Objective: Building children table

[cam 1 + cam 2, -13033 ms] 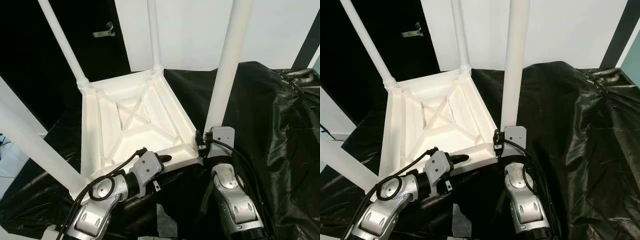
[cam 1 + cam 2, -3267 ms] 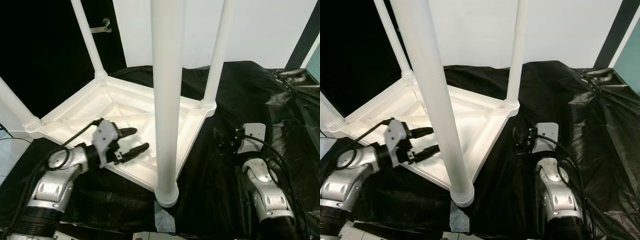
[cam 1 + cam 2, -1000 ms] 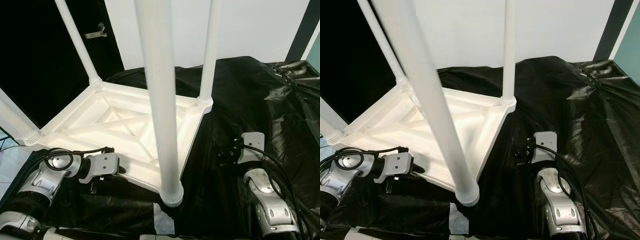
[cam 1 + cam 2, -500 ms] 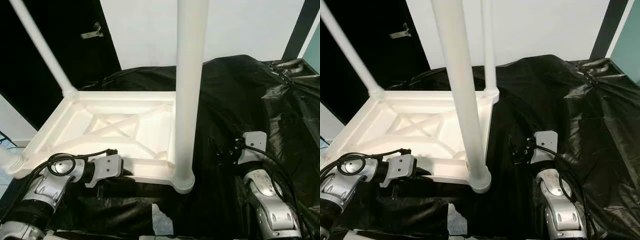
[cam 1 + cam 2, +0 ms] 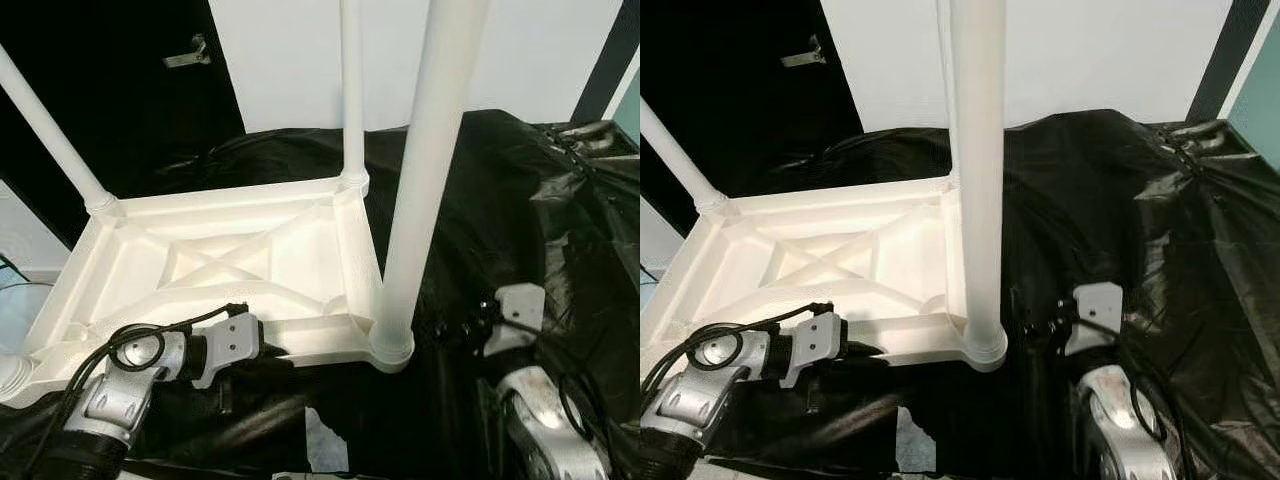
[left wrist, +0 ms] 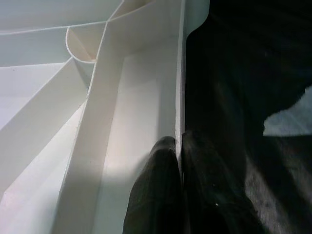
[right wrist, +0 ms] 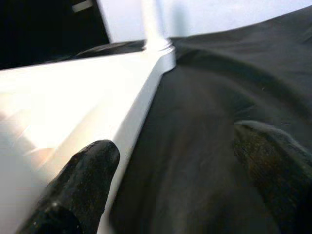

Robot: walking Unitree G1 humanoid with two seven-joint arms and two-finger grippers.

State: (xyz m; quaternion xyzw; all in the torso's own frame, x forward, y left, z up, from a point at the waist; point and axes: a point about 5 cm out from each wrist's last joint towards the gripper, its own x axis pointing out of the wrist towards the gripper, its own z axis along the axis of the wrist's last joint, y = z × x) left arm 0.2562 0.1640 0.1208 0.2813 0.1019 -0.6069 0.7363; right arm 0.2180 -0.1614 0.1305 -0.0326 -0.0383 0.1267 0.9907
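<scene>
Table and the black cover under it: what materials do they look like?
Table: likely moulded plastic, matte white; one-piece ribbed underside with a cross brace, and round legs seated in collared sockets. Cover: looks like thin plastic sheeting, glossy, wrinkled and catching highlights. The left end effector pinches the table's thin rim.

An indoor room set up as a makeshift assembly or test space rather than a lived-in home; a crinkled black plastic sheet (image 5: 520, 190) is draped over the whole work surface, hanging in glossy folds; behind it stands a plain white wall panel (image 5: 290, 60) with no decoration; to the left is a black door (image 5: 110, 80) with a metal lever handle (image 5: 187, 53); a dark vertical frame strip (image 5: 612, 55) edges the wall at the right, with a sliver of pale teal surface (image 5: 1260, 95) beyond it; a white upturned children's table (image 5: 220, 260) rests on the sheet.
</scene>
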